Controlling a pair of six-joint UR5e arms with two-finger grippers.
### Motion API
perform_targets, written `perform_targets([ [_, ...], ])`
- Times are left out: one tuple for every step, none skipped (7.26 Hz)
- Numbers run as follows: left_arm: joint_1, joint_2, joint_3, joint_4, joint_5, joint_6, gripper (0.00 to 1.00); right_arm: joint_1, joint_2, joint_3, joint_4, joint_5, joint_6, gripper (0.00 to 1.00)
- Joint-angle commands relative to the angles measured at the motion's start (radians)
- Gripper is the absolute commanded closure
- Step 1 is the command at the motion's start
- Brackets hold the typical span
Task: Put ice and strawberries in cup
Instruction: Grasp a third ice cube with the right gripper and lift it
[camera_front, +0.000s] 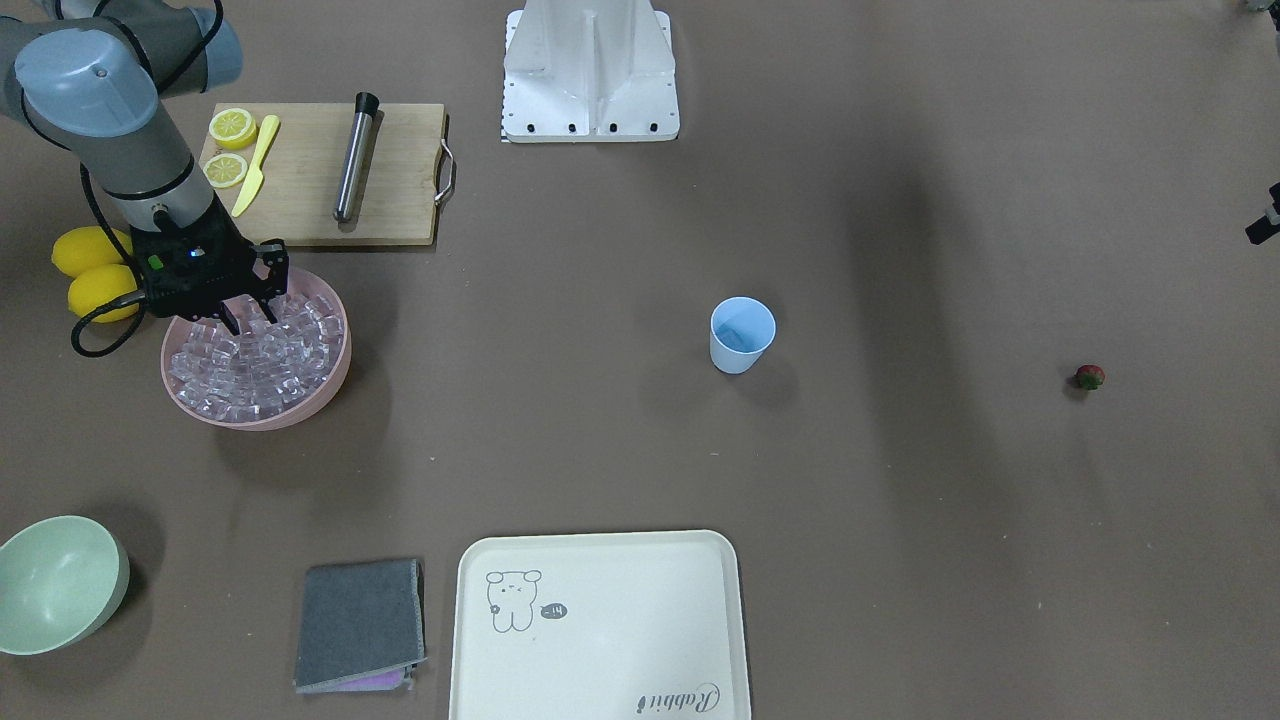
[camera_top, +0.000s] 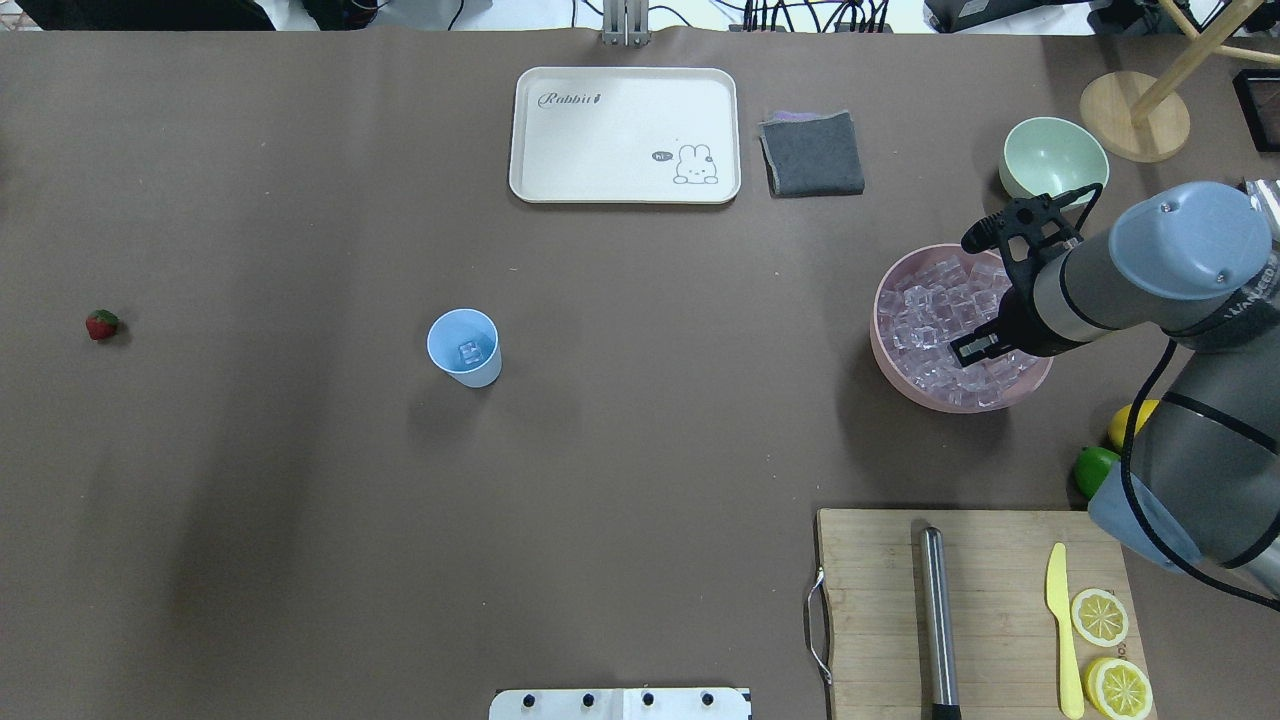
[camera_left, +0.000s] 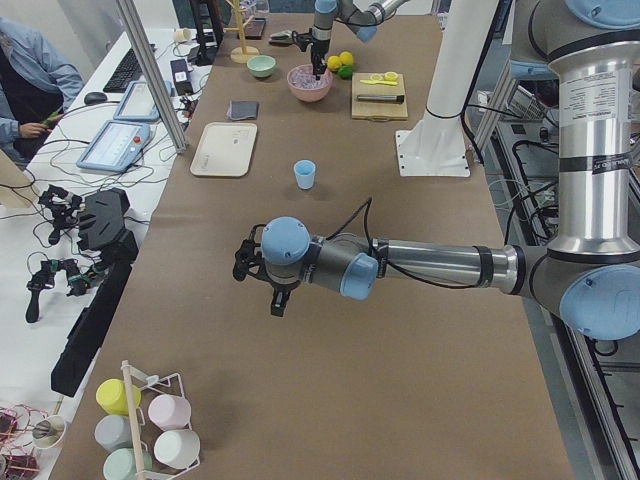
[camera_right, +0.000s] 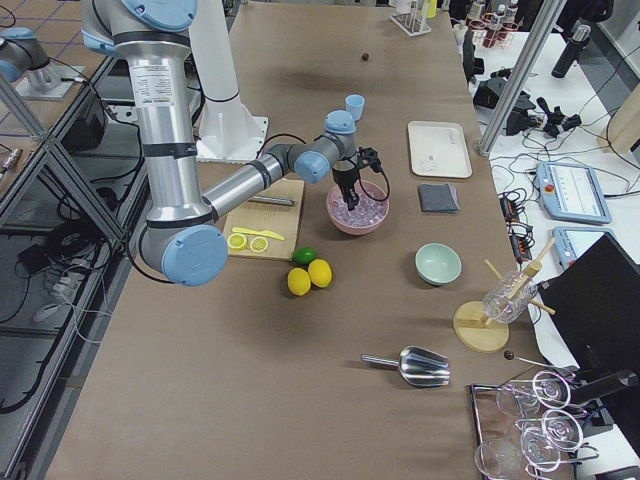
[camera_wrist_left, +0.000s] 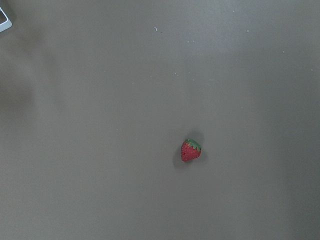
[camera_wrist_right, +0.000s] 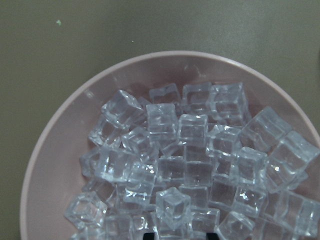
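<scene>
One ice cube (camera_top: 468, 351) lies in the upright light-blue cup (camera_top: 480, 372) mid-worktop (camera_top: 640, 450), well apart from the strawberry (camera_wrist_left: 190, 150) lying below the left tool (camera_left: 262, 283), whose state I cannot tell. The pink bowl (camera_top: 880, 350) holds heaped ice (camera_wrist_right: 172, 165); over it, the right tool (camera_front: 252, 315) hangs, fingers apart. Beyond sits the pale green bowl (camera_top: 1030, 150).

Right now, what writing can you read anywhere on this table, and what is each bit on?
"Rabbit": script in one corner of the cream tray.
Speech bubble beside the tray's rabbit drawing: too small to read.
Lettering on the right arm: cut off at the view's edge, unreadable.
</scene>
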Motion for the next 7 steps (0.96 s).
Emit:
perform_targets([
  [0.0,0.0,0.0,0.0,0.0,0.001,0.02,-0.001,-0.032,-0.028,0.103,0.036,0.01,0.54],
  [-0.001,0.0,0.0,0.0,0.0,0.001,0.02,-0.001,-0.031,-0.025,0.106,0.034,0.043,0.51],
  [0.0,0.0,0.0,0.0,0.0,-0.001,0.02,-0.002,-0.032,-0.025,0.106,0.033,0.045,0.45],
  [0.0,0.0,0.0,0.0,0.0,-0.001,0.02,-0.002,-0.032,-0.026,0.106,0.033,0.045,0.41],
  [0.0,0.0,0.0,0.0,0.0,0.001,0.02,-0.002,-0.035,-0.031,0.106,0.031,0.045,0.41],
  [-0.001,0.0,0.0,-0.003,-0.002,-0.001,0.02,-0.002,-0.038,-0.034,0.106,0.031,0.047,0.42],
  [0.0,0.0,0.0,-0.003,0.0,-0.001,0.02,-0.005,-0.038,-0.041,0.106,0.03,0.053,0.43],
])
